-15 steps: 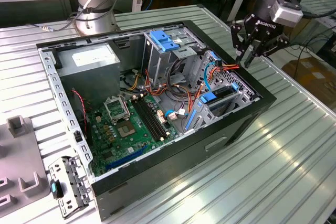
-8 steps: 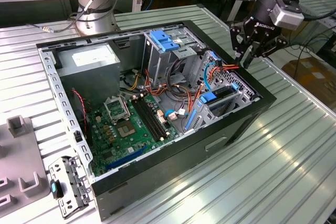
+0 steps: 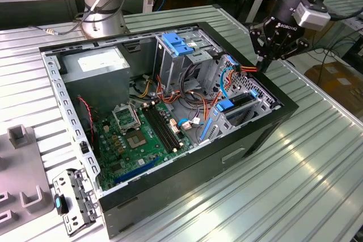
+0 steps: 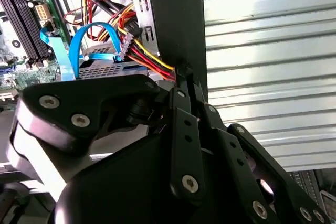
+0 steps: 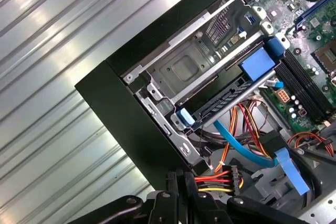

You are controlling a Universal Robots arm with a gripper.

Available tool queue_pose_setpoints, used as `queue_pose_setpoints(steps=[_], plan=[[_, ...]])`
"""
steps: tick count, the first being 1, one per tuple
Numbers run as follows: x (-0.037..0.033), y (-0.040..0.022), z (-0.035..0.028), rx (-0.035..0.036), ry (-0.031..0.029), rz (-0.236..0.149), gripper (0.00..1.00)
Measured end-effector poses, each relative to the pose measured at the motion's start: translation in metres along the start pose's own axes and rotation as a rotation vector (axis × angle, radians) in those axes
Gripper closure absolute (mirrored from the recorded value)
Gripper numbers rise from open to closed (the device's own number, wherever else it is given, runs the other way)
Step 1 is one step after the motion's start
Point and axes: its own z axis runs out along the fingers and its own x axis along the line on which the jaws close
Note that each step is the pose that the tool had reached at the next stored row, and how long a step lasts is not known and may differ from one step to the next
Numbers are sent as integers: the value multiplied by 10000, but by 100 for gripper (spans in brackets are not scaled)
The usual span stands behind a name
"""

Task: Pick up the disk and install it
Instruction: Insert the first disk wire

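- We see the gripper [image 3: 263, 65] hanging over the far corner of the open computer case [image 3: 170, 196], at the exterior view's right, with its tips down at the case's black side wall.
- In both wrist views its fingers [image 4: 185, 93] are nearly closed. Some wires are pinched between them.
- From between the tips [image 5: 178, 182] runs a bundle of red, yellow and black wires ending in a black connector [image 5: 231, 174].
- The disk [image 5: 236, 94] sits edge-on in the grey drive cage [image 5: 184, 69] at that same corner, its blue carrier bracket [image 5: 257, 62] facing the motherboard [image 3: 142, 134]. The gripper is near it but apart from it.
- A flat blue data cable [image 5: 241, 142] curves past the cage, below the disk.
- Across the case stands the grey power-supply box [image 3: 93, 63], well apart from the gripper.
- The case rests on a ribbed metal table [image 3: 306, 185].
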Motion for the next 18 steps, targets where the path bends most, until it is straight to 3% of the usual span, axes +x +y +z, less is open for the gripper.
queue_pose_setpoints(steps=[5, 8, 12, 16, 18], plan=[[-62, 50, 0, -5, -2, 132, 84], [-67, 54, 2, -15, -15, 552, 84], [-68, 54, 8, -37, -45, 1509, 84], [-75, 60, 11, -47, -62, 2003, 84], [-76, 60, 10, -50, -60, 2016, 84]])
